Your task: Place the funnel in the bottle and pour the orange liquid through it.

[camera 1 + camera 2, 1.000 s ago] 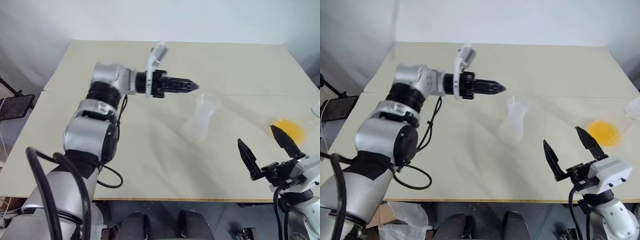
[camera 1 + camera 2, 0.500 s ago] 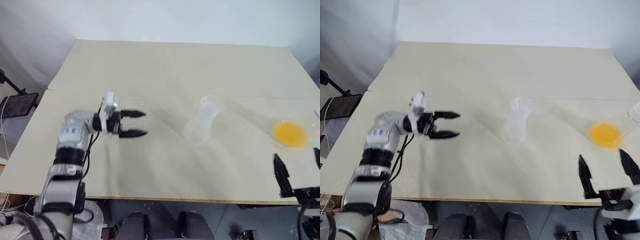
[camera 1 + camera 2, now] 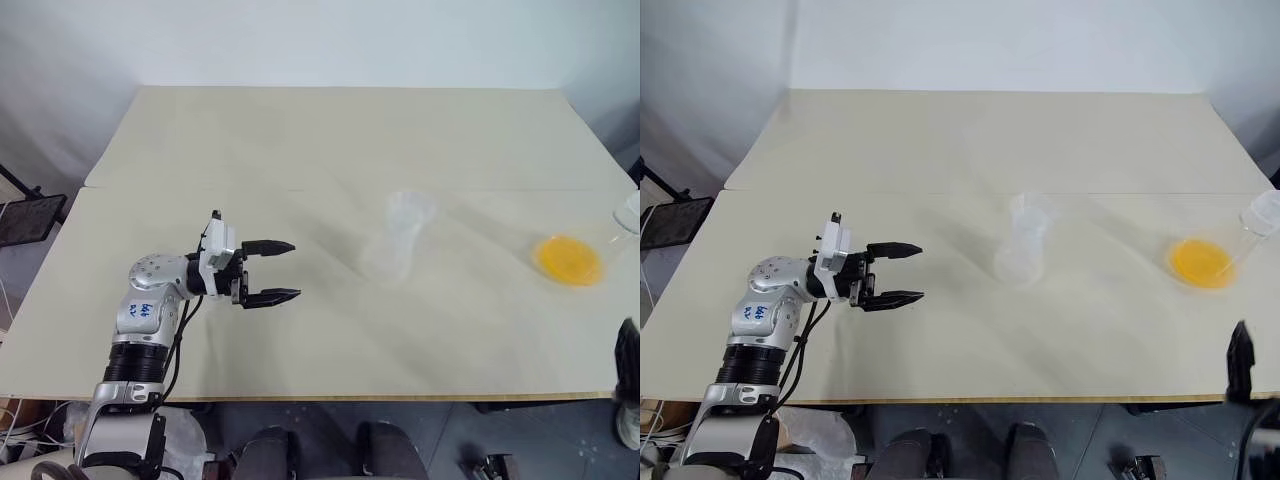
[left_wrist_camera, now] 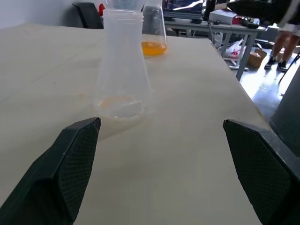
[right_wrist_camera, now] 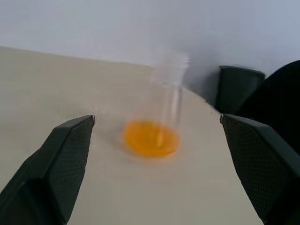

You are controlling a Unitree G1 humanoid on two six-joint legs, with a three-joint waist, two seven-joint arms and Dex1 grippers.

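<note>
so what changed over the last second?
The left gripper pulled back from above the bottle toward the table's left side, open and empty. The right gripper retreated to the right edge. Bottle and orange liquid stayed put.

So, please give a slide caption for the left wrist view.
Open left gripper faces the empty bottle; flask of orange liquid behind.

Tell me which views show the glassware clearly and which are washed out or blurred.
Left eye view: the empty bottle is faint against the pale table, while the orange liquid stands out. Left wrist view: bottle crisp, background beyond the table overexposed. Right wrist view: the flask with the liquid looks soft and blurred.
</note>
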